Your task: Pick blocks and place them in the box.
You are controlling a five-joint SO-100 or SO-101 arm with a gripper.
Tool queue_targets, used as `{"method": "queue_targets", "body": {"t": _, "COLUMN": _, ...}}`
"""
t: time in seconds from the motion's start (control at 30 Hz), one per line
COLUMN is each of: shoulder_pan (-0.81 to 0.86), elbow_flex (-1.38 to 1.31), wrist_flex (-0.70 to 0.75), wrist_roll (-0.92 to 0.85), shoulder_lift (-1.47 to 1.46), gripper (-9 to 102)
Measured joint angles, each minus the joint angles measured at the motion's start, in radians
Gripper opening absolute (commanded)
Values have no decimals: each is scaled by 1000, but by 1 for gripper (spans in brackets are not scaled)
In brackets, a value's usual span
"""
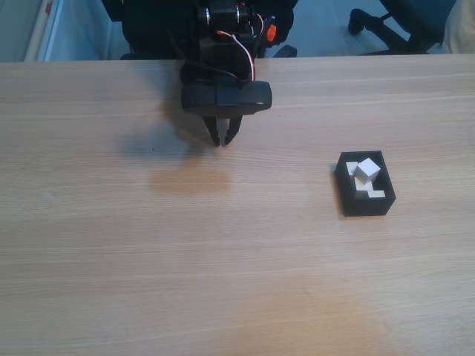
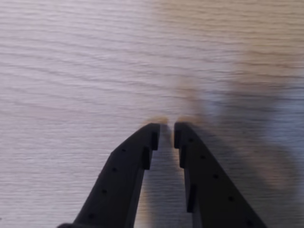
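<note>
I count one small black rectangular open-topped box (image 1: 364, 202) on the light wood-grain desk (image 1: 223, 259), and inside it white matte cube blocks (image 1: 367, 171). One block sits on top of the others, tilted with a corner up; below it I see white faces of at least two more, though I cannot give an exact number because they overlap. No loose block lies on the bare desk in the fixed view.

The box lies towards the right edge of the desk, about midway between the far and near edges. Its long axis runs roughly from the far edge to the near edge, turned slightly so the near end leans towards the right edge. Its opening faces up, and the blocks are bunched in the middle and far part of it, with the tilted one rising above the rim.

My black two-finger tool (image 1: 222, 140) hangs near the far edge of the desk, left of the desk's middle and well apart from the box. It points down at the bare wood. In the wrist view the tool (image 2: 166, 129) has its two fingertips (image 2: 151, 133) drawn close together with only a narrow slit between them, and nothing is held there. Its shadow falls on the wood grain just beside the tips.
</note>
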Motion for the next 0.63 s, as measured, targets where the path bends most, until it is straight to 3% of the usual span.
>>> {"method": "queue_targets", "body": {"t": 0.63, "shoulder_pan": 11, "elbow_flex": 0, "wrist_flex": 0, "wrist_roll": -6, "shoulder_lift": 0, "gripper": 0}}
